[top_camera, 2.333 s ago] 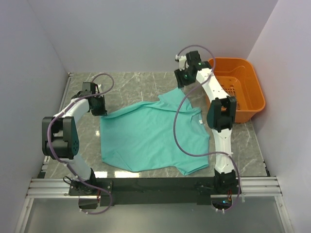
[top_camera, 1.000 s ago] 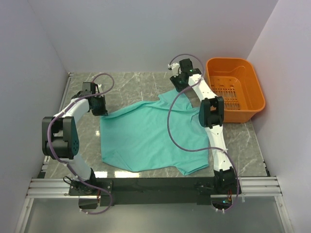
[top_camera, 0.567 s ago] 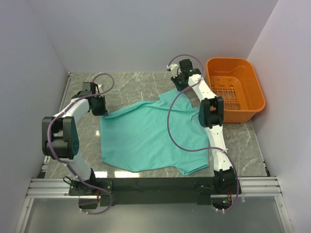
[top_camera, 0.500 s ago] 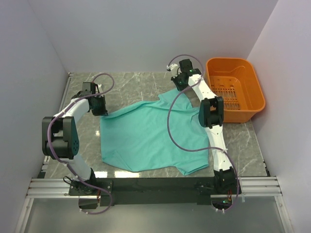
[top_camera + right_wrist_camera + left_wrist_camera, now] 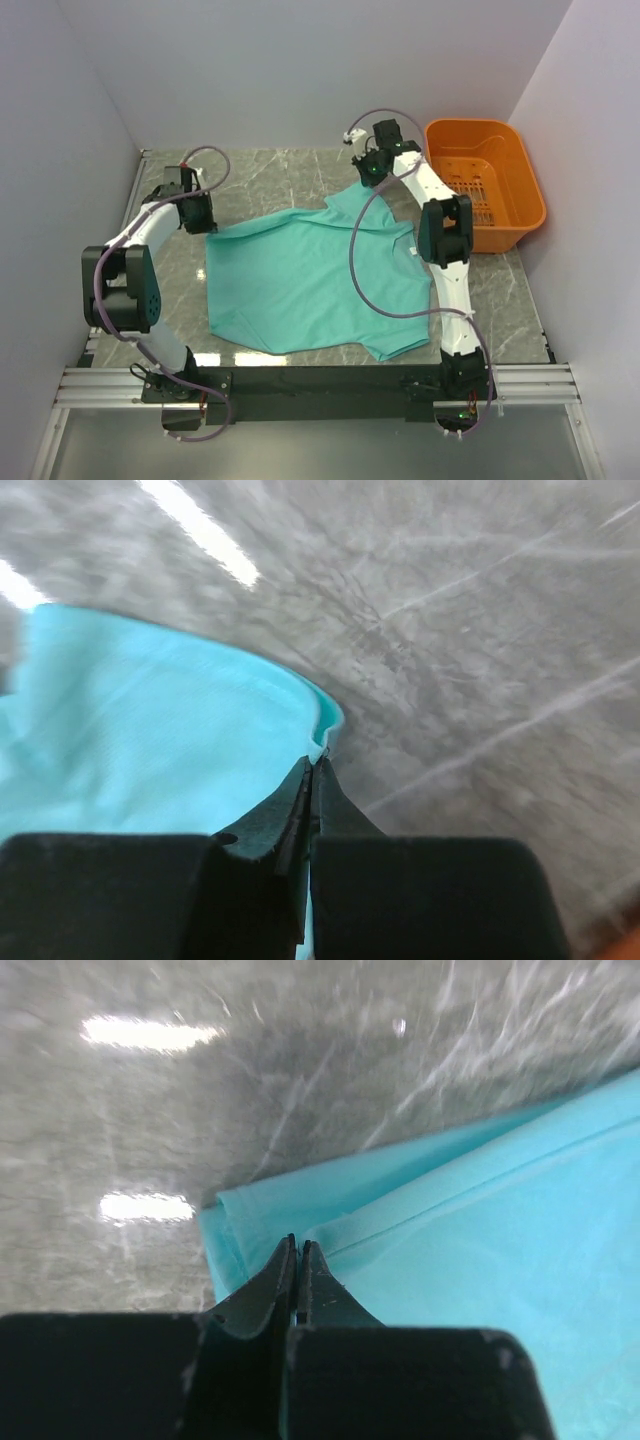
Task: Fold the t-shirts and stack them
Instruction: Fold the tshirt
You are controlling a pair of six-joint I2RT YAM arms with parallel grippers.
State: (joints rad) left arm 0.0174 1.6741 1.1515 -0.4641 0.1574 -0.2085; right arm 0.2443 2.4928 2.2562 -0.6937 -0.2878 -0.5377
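Note:
A teal t-shirt (image 5: 300,275) lies spread across the marble table, with a small white label (image 5: 411,250) near its right side. My left gripper (image 5: 207,228) is shut on the shirt's left hem corner; in the left wrist view the jaws (image 5: 298,1245) are pinched on a fold of teal cloth (image 5: 480,1220). My right gripper (image 5: 368,183) is shut on the far corner of the shirt; the right wrist view has the jaws (image 5: 314,763) closed on the sleeve edge (image 5: 325,720).
An orange plastic basket (image 5: 485,180) stands at the back right, close beside the right arm. Grey walls enclose the table on three sides. Purple cables loop over both arms, and the right one hangs over the shirt.
The right gripper has closed on the shirt's far corner. The left arm has shifted slightly back and up with the hem corner, which now sits a little higher.

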